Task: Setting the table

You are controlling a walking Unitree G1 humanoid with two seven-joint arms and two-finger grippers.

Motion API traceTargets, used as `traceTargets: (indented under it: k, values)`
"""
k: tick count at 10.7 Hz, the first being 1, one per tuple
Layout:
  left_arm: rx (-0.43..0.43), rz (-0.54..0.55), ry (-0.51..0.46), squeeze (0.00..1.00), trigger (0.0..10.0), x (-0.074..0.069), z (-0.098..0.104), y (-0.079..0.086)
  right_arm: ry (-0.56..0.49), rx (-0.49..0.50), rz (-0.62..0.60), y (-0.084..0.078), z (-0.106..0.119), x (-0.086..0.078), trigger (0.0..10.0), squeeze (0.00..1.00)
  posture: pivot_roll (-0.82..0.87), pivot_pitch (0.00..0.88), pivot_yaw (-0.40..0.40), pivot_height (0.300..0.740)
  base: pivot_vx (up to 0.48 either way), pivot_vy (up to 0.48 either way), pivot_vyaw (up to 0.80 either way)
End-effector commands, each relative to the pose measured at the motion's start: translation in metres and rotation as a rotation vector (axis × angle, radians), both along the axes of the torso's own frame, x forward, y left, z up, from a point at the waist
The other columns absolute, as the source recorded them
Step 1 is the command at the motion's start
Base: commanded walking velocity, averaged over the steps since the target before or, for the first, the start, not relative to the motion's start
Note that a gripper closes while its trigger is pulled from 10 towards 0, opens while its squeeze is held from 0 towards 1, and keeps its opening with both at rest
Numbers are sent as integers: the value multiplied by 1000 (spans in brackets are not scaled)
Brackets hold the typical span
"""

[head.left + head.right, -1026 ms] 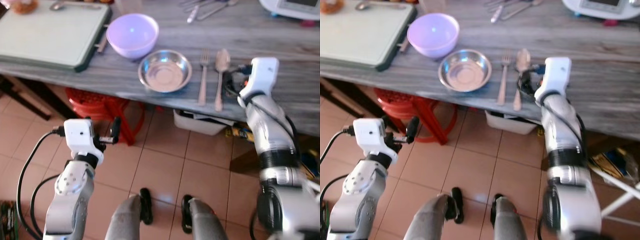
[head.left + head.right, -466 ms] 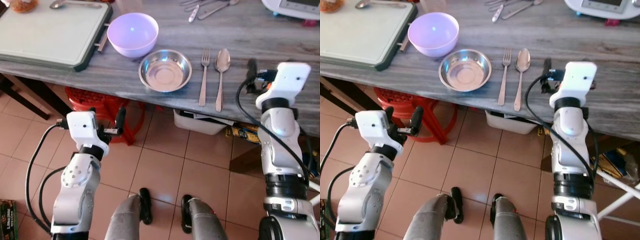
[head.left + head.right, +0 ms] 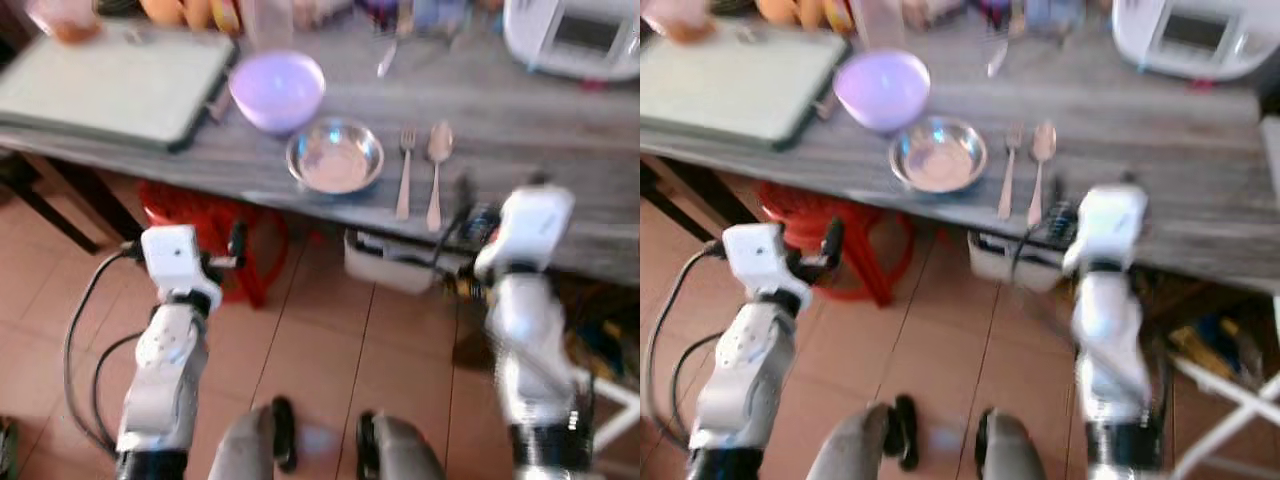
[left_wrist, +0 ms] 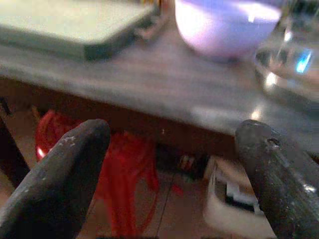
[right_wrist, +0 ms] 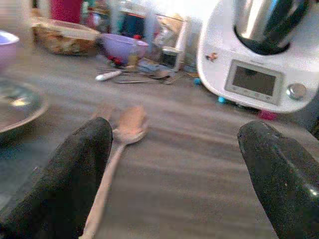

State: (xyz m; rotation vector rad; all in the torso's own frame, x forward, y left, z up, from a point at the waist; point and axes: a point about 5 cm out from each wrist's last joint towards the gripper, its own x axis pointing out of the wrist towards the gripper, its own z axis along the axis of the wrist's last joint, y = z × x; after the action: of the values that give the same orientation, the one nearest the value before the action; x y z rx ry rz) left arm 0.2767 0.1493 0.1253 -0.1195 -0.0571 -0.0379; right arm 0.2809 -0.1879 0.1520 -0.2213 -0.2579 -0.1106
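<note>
Overall, head views blurred. Grey wood-grain table (image 3: pixel 560 140) across the top of the head view. Steel bowl (image 3: pixel 335 157) near the front edge, just beside the lilac bowl (image 3: pixel 277 90) at its 11 o'clock. Fork (image 3: pixel 404 170) and spoon (image 3: pixel 436 168) side by side at 3 o'clock of the steel bowl, fork nearer it, handles toward the table edge, apart from each other. Green board (image 3: pixel 110 85) at 9 o'clock of the lilac bowl. White kitchen machine (image 3: pixel 575 35) at the far right corner, 1 o'clock from the spoon. Loose cutlery (image 5: pixel 134 75) farther back on the table, too blurred to count.

Left gripper (image 4: pixel 169 179) just above table height, off the front edge, at 7 o'clock of the steel bowl; fingers (image 4: pixel 60 179) spread wide, released, nothing between them. Red stool (image 3: pixel 215 215) under the table past it.

Right gripper (image 5: pixel 172 174) above table height, at 5 o'clock of the spoon; fingers (image 5: pixel 67 169) spread wide, released, nothing grasped. Spoon bowl seen between the 2 fingers in the right wrist view, not touched.

White bin (image 3: pixel 395 262) on the tiled floor (image 3: pixel 320 340) under the table.
</note>
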Motion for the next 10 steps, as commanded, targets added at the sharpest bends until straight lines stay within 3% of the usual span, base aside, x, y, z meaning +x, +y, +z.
traceTargets:
  k: [1, 5, 6, 10]
  values:
    - [10, 14, -7, 0, 10000, 2, 0, 2, -18, -2, 16, 3, 1, -6, 10000, 0, -34, 53, 18, 740, 0, 0, 0]
    - [17, -4, -8, 0, 10000, 3, -6, 0, 33, 104, -33, -2, -11, -11, 10000, 0, -46, 62, 24, 740, 0, 0, 0]
    - [17, -4, -5, 0, 10000, 2, -7, 1, 31, 109, -31, -2, -11, -11, 10000, 1000, -46, 62, 22, 740, 0, 0, 0]
    - [16, -13, -6, 0, 10000, 2, -9, -1, 33, 117, -23, -1, -7, -5, 10000, 1000, -52, 66, 20, 740, 0, 0, 0]
